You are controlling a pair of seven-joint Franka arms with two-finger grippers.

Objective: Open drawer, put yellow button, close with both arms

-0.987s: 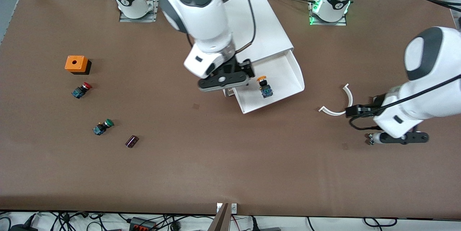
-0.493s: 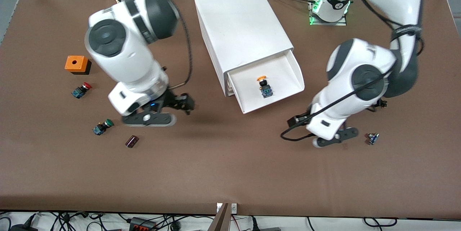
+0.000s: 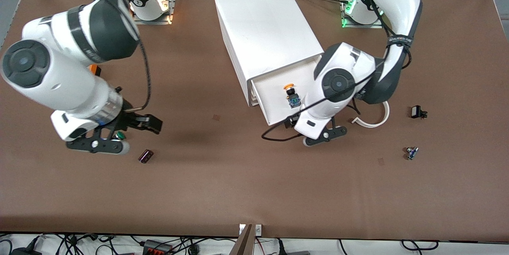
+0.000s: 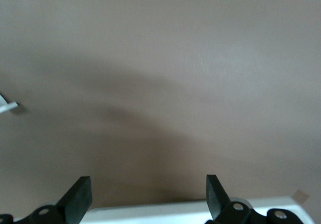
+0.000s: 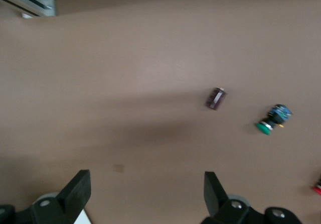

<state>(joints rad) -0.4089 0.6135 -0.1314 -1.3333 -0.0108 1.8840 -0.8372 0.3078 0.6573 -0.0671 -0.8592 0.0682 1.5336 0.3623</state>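
Left gripper [image 3: 324, 135] fingers apart, empty, over bare surface [image 3: 238, 175] just at the open drawer's [image 3: 274, 117] front edge. Right gripper [image 3: 97, 145] fingers apart, empty, over bare table, near the right arm's end. Yellow button [image 3: 292, 95] lies in the drawer, which is pulled out of the white cabinet [image 3: 266, 28].

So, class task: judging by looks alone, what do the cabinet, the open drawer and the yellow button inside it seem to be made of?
Cabinet: probably plastic; smooth matte white panels with rounded edges.
Drawer: likely the same white plastic; thin walls, softly curved rim.
Yellow button: seemingly moulded plastic; glossy yellow-orange cap, black collar, blue block base. Any metal parts cannot be made out.
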